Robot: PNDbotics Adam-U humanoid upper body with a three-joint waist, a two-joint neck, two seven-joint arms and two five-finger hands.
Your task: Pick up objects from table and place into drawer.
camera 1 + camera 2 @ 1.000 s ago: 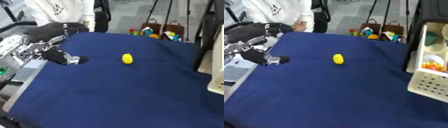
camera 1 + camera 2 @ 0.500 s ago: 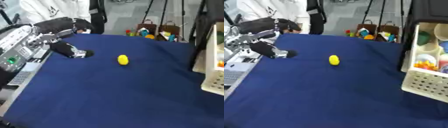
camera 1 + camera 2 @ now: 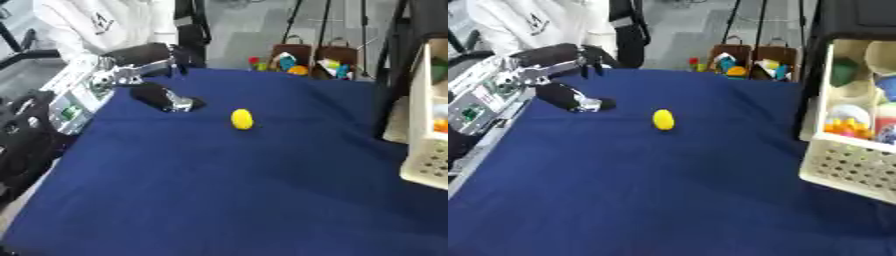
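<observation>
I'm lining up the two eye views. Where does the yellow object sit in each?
Left eye view: the yellow object lies just above centre on the blue cloth.
Right eye view: it lies slightly left of centre.
Shared landmark: the left robot hand, to the object's left in both.

A dark blue cloth (image 3: 219, 190) covers the worktop. Beyond its far edge, two brown bags (image 3: 754, 60) stand on the grey floor, side by side, stuffed with colourful items. A person in a white top (image 3: 105, 22) sits at the far left corner. Dark tripod legs (image 3: 328, 20) rise behind the bags. The left robot arm, with a green patch (image 3: 70, 107), reaches in from the left edge.
</observation>
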